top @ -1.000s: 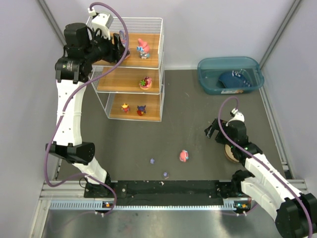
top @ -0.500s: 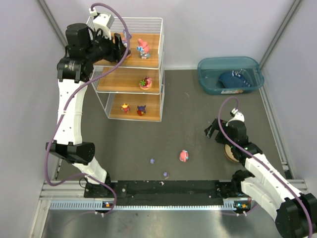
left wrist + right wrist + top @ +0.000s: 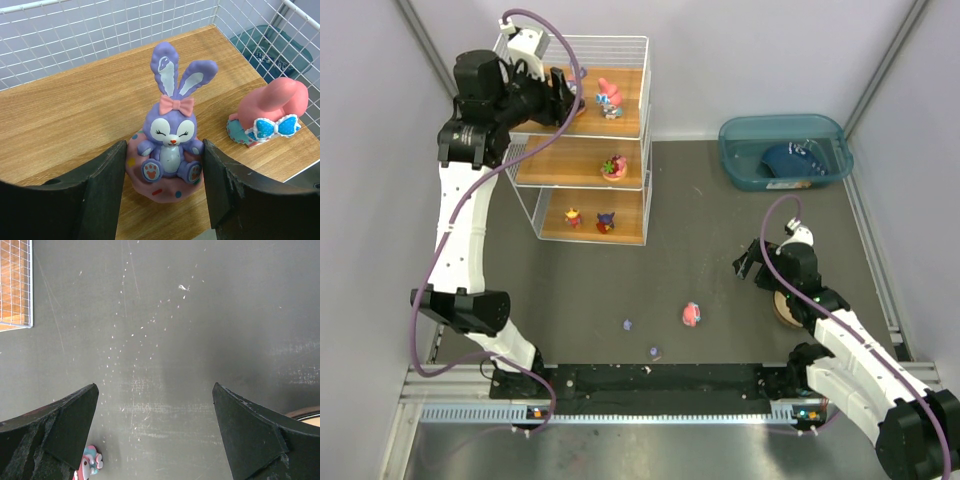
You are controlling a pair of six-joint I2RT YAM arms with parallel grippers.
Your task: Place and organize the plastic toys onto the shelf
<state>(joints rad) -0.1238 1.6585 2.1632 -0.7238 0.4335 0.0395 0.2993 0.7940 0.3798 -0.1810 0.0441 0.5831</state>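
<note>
**Open room.** A broad stretch of dark tabletop (image 3: 720,220) runs between the shelf and the bin. Grey walls close the left, far and right sides.

**Shelf** (image 3: 646,120), far left: a white wire rack with three wooden boards and mesh at the back and sides.
- Top board: your left pincer (image 3: 162,167) stands half open. Its fingers (image 3: 107,185) press both sides of the round pink base of the purple bunny figurine (image 3: 172,145). The bunny is upright on the wood, with long ears, a pink bow and shut eyes.
- Near it on the right, not touching, stands a pink figurine with a blue dotted bow (image 3: 270,117), close to the board's front edge and the right mesh.
- Middle board: one figurine on a pink base (image 3: 614,167).
- Bottom board: a red-and-yellow figurine (image 3: 573,217) and a dark figurine (image 3: 606,222), side by side but apart.

**Tabletop, near centre, well apart from the shelf.** Two purple bits (image 3: 628,324) (image 3: 654,352) and a loose pink figurine (image 3: 691,314).

**Right side.** Your right pincer (image 3: 155,387) has its jaws spread wide and holds nothing, over bare tabletop. The tan bowl (image 3: 785,312) sits partly under that arm.

**Teal bin** (image 3: 735,150), far right: it holds a dark blue item with white marks (image 3: 790,160).
</note>
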